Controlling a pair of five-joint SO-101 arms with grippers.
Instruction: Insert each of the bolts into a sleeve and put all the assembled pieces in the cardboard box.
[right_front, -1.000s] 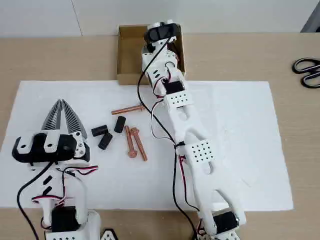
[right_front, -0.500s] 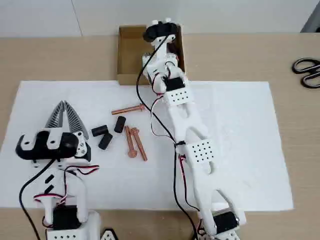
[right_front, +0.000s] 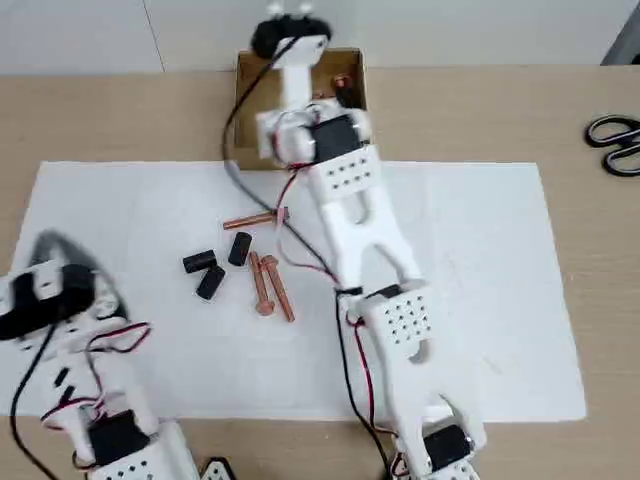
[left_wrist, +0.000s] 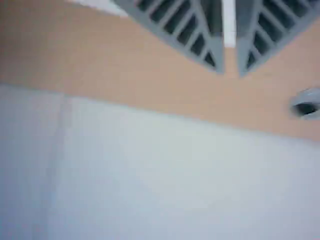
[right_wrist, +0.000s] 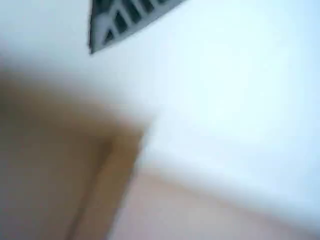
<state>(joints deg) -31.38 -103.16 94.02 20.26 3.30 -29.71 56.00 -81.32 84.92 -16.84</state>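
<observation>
3 copper-coloured metal bolts (right_front: 262, 283) lie on the white paper sheet (right_front: 480, 230). 2 are side by side, with long axes running roughly from the arm bases toward the box, and 1 lies crosswise beyond them. 3 short black cylindrical sleeves (right_front: 211, 282) sit just beside them, toward the nearer left arm. The left gripper (left_wrist: 230, 64) hangs near the sheet's left edge, nearly closed and empty. The right gripper (right_front: 288, 45) is over the brown cardboard box (right_front: 248, 120); I cannot tell its grasp. Open paper surrounds the parts.
</observation>
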